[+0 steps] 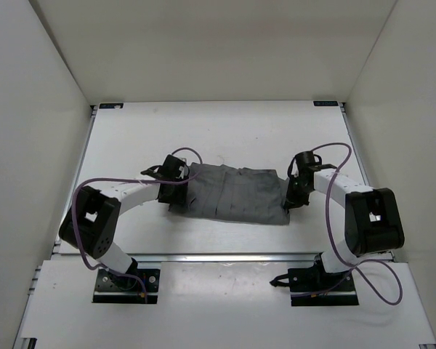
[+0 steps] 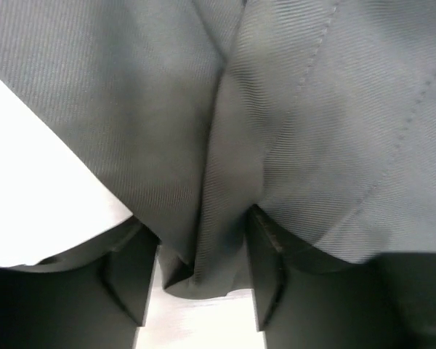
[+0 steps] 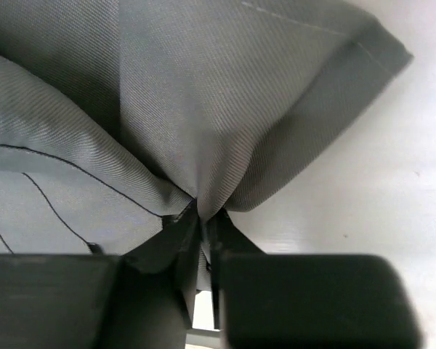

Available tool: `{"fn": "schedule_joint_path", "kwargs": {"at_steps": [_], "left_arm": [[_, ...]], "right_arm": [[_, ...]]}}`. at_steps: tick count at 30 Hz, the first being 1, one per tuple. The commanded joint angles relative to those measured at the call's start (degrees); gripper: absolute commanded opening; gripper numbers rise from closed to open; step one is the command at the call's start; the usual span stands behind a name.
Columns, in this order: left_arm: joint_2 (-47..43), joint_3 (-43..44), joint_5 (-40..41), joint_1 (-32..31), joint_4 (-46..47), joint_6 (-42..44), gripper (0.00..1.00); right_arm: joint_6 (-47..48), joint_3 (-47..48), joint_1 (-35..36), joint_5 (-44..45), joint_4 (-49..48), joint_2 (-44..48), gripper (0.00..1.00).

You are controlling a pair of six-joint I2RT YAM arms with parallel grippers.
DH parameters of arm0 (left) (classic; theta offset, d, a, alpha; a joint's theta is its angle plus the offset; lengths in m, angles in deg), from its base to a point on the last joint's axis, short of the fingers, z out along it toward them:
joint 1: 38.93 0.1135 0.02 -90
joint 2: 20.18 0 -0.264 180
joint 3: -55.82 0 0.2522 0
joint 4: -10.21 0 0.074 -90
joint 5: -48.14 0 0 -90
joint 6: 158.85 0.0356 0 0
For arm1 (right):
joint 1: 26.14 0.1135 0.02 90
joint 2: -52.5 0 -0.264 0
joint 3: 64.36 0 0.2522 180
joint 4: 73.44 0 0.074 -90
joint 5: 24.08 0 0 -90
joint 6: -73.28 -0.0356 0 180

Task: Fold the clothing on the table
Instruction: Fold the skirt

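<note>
With the clothing (image 1: 232, 193) lying mid-tabletop (image 1: 225, 131), the right end effector (image 3: 202, 218) pinches only a thin edge while the left end effector (image 2: 200, 280) loosely straddles a fold, so lifting now could let the cloth slip free.

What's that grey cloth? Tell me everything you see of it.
The clothing is one mid-grey garment of finely ribbed woven fabric with stitched seams, lying creased and roughly flat on the table. The right gripper pinches its right edge; at its left edge a fold sits between the fingers of the left gripper.

White arms (image 1: 131, 190), black joints (image 1: 94, 218), purple cables (image 1: 327, 218)
</note>
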Motion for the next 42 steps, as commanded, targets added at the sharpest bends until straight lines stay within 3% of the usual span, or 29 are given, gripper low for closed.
{"fn": "schedule_joint_path", "kwargs": {"at_steps": [1, 6, 12, 19, 26, 36, 42], "left_arm": [[1.4, 0.5, -1.4, -0.7, 0.2, -0.8, 0.58], [3.4, 1.3, -3.8, -1.8, 1.7, -3.4, 0.32], [7.9, 5.1, -6.3, -5.0, 3.9, -7.2, 0.16], [14.5, 10.7, -11.3, -7.2, 7.8, -10.9, 0.14], [20.4, 15.7, -16.8, -7.8, 11.3, -12.3, 0.15], [24.2, 15.7, -25.8, -6.1, 18.5, -16.4, 0.15], [25.6, 13.4, -30.1, -4.9, 22.9, -18.5, 0.16]], "right_arm": [[0.6, 1.2, 0.2, 1.2, -1.9, -2.1, 0.0], [2.2, 5.9, -2.5, 1.1, 0.1, -0.6, 0.0], [6.1, 16.4, -3.9, -1.8, 3.5, 1.6, 0.0], [6.1, 29.6, 1.4, -5.6, 6.1, -1.3, 0.0], [4.7, 38.3, 10.5, -12.2, 2.1, -5.9, 0.0], [0.3, 46.8, 20.8, -20.5, -3.6, -15.2, 0.0], [1.3, 59.4, 24.6, -20.8, -1.4, -18.5, 0.0]]}}
